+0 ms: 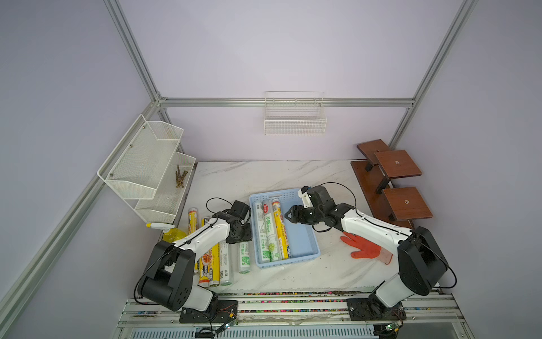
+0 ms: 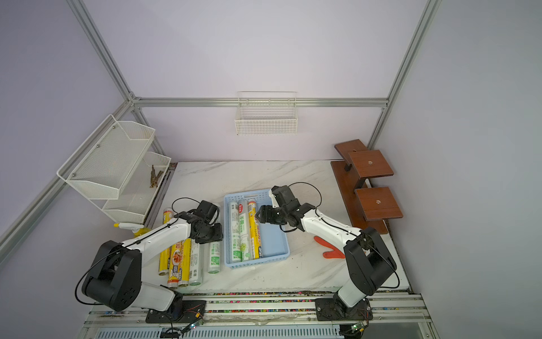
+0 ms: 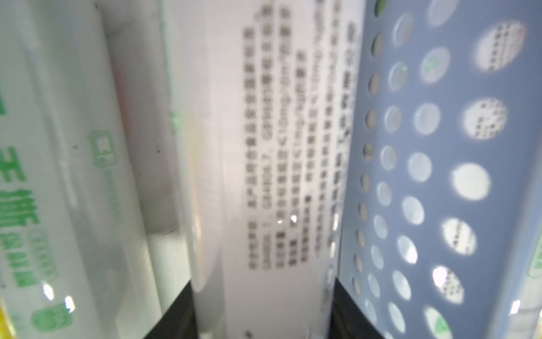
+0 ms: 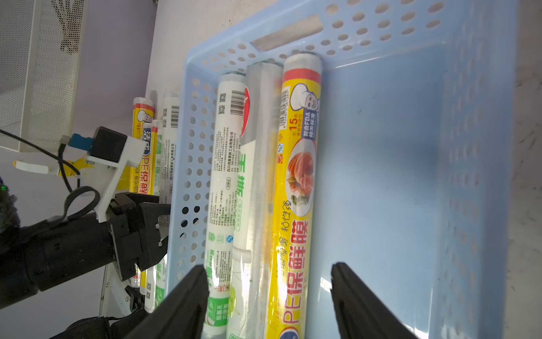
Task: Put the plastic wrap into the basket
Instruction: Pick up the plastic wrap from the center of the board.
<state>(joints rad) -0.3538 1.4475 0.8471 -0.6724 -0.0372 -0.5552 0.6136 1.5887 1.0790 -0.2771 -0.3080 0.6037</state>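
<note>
Three rolls of plastic wrap (image 1: 269, 232) lie side by side along one long wall of the light-blue basket (image 1: 300, 234), and the yellow roll (image 4: 296, 205) with the food picture is the innermost of the row, with bare blue floor beyond it. The right claw (image 4: 268, 265) hovers right over that row, its black fingers (image 4: 187, 302) spread well apart with nothing gripped between them; in both top views it points across the basket from the glove side. On the other side, the left claw (image 4: 164, 227) is down just outside the basket's perforated wall (image 3: 445, 146), and its wrist view is filled with a white roll (image 3: 264, 176) covered in black print. That roll sits snug between the two dark fingers (image 3: 176, 320), no gap showing on either side, so the claw looks clamped on it, right beside the basket wall. Several more rolls (image 1: 217, 264) lie in a rough row on the marble desk (image 1: 264, 176) under the left arm, a green-printed one among them. An orange glove (image 1: 363, 248) lies flat on the desk beneath the right arm.
</note>
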